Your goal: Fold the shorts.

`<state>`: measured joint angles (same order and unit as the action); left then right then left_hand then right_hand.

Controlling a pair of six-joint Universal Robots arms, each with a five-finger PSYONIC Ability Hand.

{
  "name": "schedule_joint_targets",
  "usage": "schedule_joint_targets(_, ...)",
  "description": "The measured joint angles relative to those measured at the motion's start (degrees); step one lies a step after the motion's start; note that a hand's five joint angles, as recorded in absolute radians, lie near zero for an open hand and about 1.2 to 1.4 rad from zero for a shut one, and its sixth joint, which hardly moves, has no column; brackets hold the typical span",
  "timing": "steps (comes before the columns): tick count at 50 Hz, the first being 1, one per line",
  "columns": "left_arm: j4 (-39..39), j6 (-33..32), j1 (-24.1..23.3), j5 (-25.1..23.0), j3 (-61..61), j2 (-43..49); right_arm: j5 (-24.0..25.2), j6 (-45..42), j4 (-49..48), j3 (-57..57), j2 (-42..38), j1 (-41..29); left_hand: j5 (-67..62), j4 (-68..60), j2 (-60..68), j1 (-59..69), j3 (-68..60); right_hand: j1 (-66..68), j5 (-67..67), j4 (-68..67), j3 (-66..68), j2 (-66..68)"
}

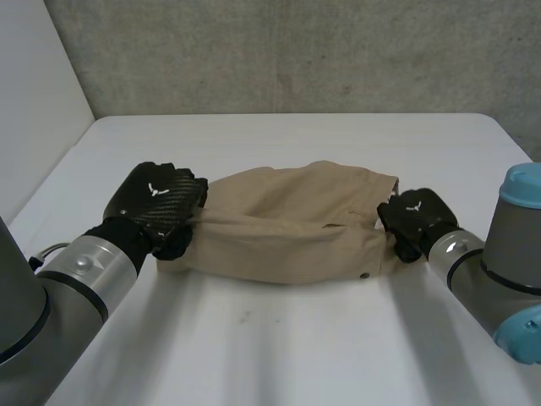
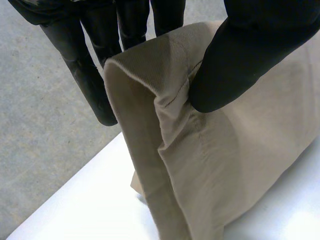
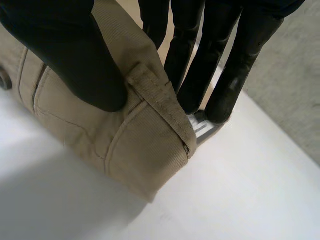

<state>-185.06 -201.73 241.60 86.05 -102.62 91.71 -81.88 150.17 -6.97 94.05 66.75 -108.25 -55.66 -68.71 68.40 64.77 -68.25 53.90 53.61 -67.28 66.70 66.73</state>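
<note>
Black carbon-weave left hand, white emblem; black right hand; grey arms, light-blue cap.

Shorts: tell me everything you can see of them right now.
The shorts are tan woven twill, folded over into a long band held up over the white table. The left hand pinches one end; the right hand pinches the waistband end by a belt loop. A dark button shows near that end.

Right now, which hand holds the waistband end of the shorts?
The right hand, pinching the shorts beside a belt loop; the left hand grips a plain hemmed end.
</note>
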Motion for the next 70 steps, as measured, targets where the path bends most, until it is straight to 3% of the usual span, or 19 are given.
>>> schedule_joint_targets(8,0.4,0.0,0.3,0.0,1.5,-1.8,0.6,-2.3,5.0,-2.9,3.4,0.1,-0.8,0.0,0.0,0.0,0.0,1.5,0.3,-0.8,0.5,0.1)
schedule_joint_targets(15,0.5,0.1,0.4,0.0,6.7,-9.2,0.8,-3.8,14.1,-10.0,18.2,0.0,-0.8,0.0,0.0,0.0,0.0,1.9,0.3,-0.8,0.5,0.1)
schedule_joint_targets(22,1.2,0.1,0.4,0.1,12.1,-15.3,1.8,-5.0,24.2,-18.7,26.9,0.5,-0.8,0.0,0.0,0.0,0.0,2.1,0.3,-0.8,0.5,0.1)
schedule_joint_targets(29,2.3,0.1,0.7,0.1,14.2,-16.5,3.2,-6.4,31.1,-23.1,26.2,1.3,-0.8,0.0,0.0,0.0,0.0,2.1,1.7,-0.8,0.5,0.1)
schedule_joint_targets(33,4.0,0.0,1.1,0.0,14.3,-8.6,3.0,-10.2,34.3,-25.2,17.3,1.5,-0.8,0.0,0.0,0.0,0.0,2.1,1.7,-0.8,0.5,0.1)
schedule_joint_targets(35,4.0,0.0,1.1,0.0,14.3,-8.6,3.0,-10.2,34.3,-25.2,17.3,1.5,-0.8,0.0,0.0,0.0,0.0,2.1,1.7,-0.8,0.5,0.1)
schedule_joint_targets(36,4.6,-0.2,1.2,0.1,15.0,-3.0,2.2,-11.1,34.3,-26.3,12.6,1.2,-0.8,0.0,0.0,0.0,0.0,2.1,1.7,-0.8,0.5,0.1)
schedule_joint_targets(44,4.5,-0.7,3.8,0.3,26.2,15.4,-3.6,-10.3,28.6,-37.1,-2.3,-1.4,-0.8,0.0,0.0,0.0,-0.1,2.1,1.7,-0.8,0.5,0.1)
schedule_joint_targets(50,-1.9,-0.4,5.6,0.6,38.0,19.5,-7.1,-4.0,12.3,-47.1,-5.5,-3.1,-0.8,0.0,0.0,0.0,-0.1,2.0,1.7,-0.8,0.5,0.1)
schedule_joint_targets(54,-17.0,0.0,6.1,1.0,44.6,18.8,-8.4,3.1,-7.3,-50.2,-3.7,-3.5,-0.8,0.0,0.1,0.0,-0.1,2.1,1.7,-0.8,0.9,0.1)
schedule_joint_targets(58,-28.1,0.2,5.9,1.2,43.7,16.1,-8.5,5.2,-14.5,-48.8,-1.8,-3.6,-0.8,0.0,0.1,0.0,-0.1,2.1,1.7,-0.8,0.9,0.1)
schedule_joint_targets(62,-31.7,0.6,5.9,1.1,39.1,14.2,-8.3,4.4,-12.4,-44.4,-1.0,-3.9,-0.8,0.0,0.1,0.0,-0.1,2.1,1.7,-0.8,0.9,0.1)
schedule_joint_targets(70,-30.3,1.2,6.2,0.9,29.3,14.2,-7.6,3.2,-6.6,-34.6,-0.9,-4.0,-0.8,0.0,0.1,0.0,-0.1,2.1,1.7,-0.8,0.9,0.1)
